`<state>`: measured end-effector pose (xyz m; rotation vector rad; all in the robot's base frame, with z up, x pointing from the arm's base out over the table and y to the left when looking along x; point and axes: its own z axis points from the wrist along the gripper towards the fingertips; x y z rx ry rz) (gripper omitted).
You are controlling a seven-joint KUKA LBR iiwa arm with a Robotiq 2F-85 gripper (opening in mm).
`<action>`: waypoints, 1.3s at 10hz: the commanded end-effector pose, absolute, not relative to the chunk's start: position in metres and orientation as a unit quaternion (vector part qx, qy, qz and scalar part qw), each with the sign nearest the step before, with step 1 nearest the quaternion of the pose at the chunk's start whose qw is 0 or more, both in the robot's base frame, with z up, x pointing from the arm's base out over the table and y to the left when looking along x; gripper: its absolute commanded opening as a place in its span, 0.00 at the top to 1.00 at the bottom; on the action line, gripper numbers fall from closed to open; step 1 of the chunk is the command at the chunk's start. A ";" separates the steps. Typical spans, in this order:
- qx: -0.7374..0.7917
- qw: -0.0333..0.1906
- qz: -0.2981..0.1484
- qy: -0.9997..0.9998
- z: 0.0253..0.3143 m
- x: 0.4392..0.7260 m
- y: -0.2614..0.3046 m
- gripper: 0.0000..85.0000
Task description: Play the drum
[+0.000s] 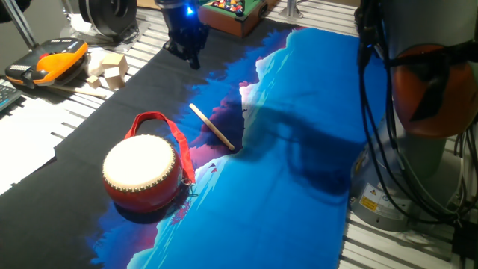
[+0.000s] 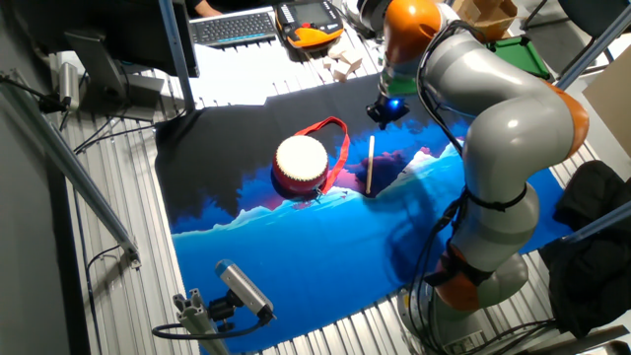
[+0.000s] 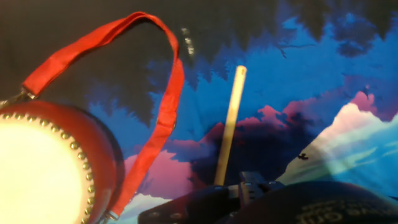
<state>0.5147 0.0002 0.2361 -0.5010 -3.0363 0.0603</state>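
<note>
The drum (image 1: 143, 173) has a glossy red body and a cream-white skin head. It sits on the mat at the front left, with its red strap loop (image 1: 160, 123) lying behind it. It also shows in the other fixed view (image 2: 300, 165) and at the left of the hand view (image 3: 50, 168). A thin wooden stick (image 1: 211, 127) lies flat on the mat to the right of the drum; the hand view shows it too (image 3: 229, 127). My gripper (image 1: 185, 54) hangs above the mat's far end, well behind the stick and drum. It holds nothing and its fingers are closed.
The blue and black printed mat (image 1: 299, 149) covers the table. Wooden blocks (image 1: 107, 69) and an orange-black device (image 1: 48, 61) lie at the far left. A small pool-table toy (image 1: 231, 11) stands at the back. The robot base (image 1: 426, 112) with cables stands at the right.
</note>
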 end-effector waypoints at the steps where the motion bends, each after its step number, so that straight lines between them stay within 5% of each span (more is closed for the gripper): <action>1: -0.168 0.030 0.021 -0.985 0.236 0.515 0.001 1.00; 3: -0.186 0.045 0.023 -0.981 0.236 0.515 0.001 1.00; 6: -0.158 0.027 0.047 -0.986 0.232 0.518 -0.002 1.00; 7: -0.174 0.030 0.047 -0.983 0.226 0.524 -0.008 0.80; 10: -0.212 0.050 0.008 -0.976 0.198 0.544 -0.030 0.80; 11: -0.234 0.065 0.002 -0.970 0.188 0.550 -0.030 0.60; 13: -0.252 0.062 0.003 -0.966 0.161 0.558 -0.030 0.60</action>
